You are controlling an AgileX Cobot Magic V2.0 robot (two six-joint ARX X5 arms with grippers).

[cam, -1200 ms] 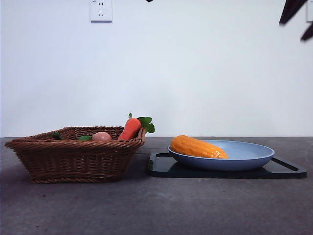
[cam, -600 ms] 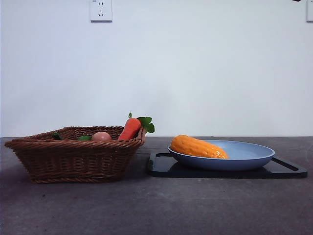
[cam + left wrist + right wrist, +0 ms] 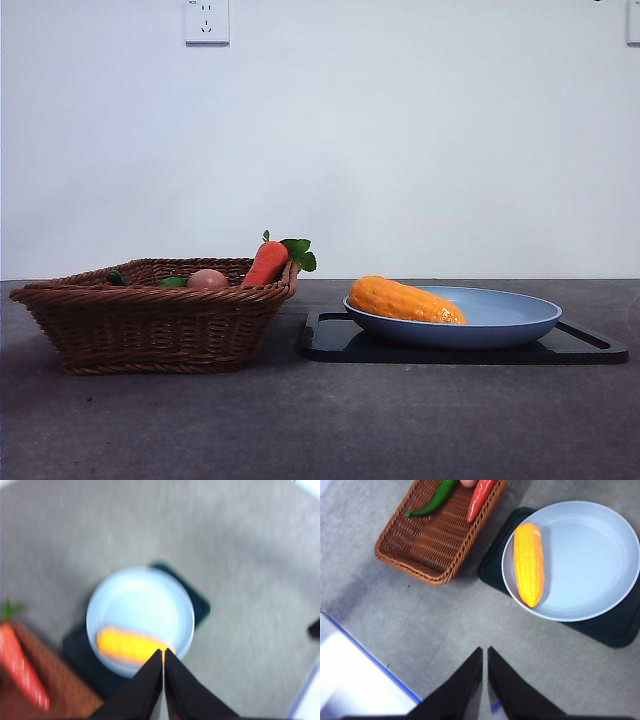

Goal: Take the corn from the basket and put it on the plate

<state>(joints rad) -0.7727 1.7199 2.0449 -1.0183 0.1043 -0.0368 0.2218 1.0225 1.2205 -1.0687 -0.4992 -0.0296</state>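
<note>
Left hand (image 3: 163, 652) closed, bumpy yellow-orange corn (image 3: 529, 563)

Front view low and level, wrist views overhead (sharing plate (image 3: 500, 318))

We note a blurred view: the left end effector (image 3: 163, 652), jaws closed together, above the table (image 3: 250, 580). The corn (image 3: 132, 646) lies on the plate (image 3: 145, 597) — over a dark tray (image 3: 200, 602). A carrot (image 3: 20, 662) sits at the edge.

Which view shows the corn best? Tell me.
The right wrist view: the whole corn lies sharp on the plate. The front view shows only its side above the rim; the left wrist view is blurred.
</note>
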